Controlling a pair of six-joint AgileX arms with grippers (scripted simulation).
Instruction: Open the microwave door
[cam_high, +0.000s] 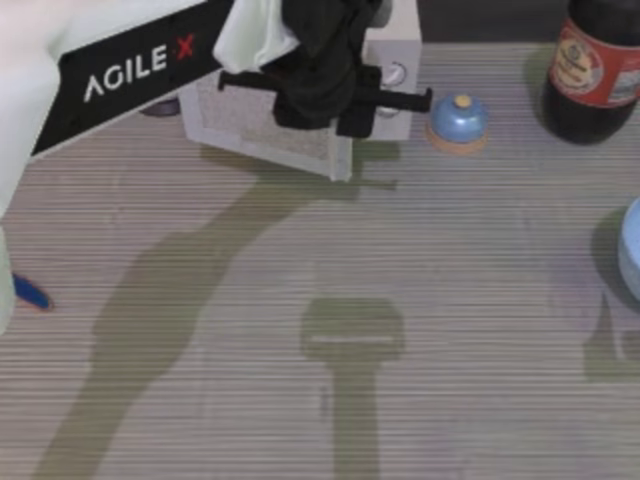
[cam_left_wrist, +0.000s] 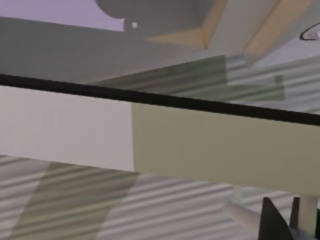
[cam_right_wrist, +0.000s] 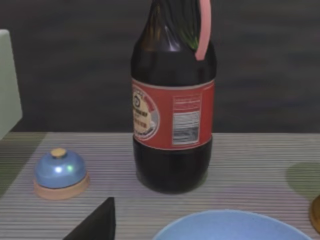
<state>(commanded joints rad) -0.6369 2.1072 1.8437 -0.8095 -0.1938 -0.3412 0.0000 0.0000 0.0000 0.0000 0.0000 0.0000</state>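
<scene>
The white microwave (cam_high: 396, 38) stands at the table's back centre, one grey knob (cam_high: 393, 73) showing on its right panel. The microwave door (cam_high: 262, 122), white with a speckled grey window, is ajar: its right edge stands out from the body toward the table's front. My left gripper (cam_high: 345, 115) reaches down over that free edge, shut on the door. In the left wrist view its dark fingertips (cam_left_wrist: 272, 222) sit close together beside a pale strip, under a broad pale face of the microwave (cam_left_wrist: 75, 125). My right arm is out of the top view; only one black fingertip (cam_right_wrist: 97, 222) shows.
A blue bell (cam_high: 458, 122) on a tan base sits just right of the microwave. A dark bottle (cam_high: 592, 65) with a red label stands at the back right. A light blue bowl (cam_high: 630, 250) lies at the right edge, and a small blue object (cam_high: 30, 292) at the left edge.
</scene>
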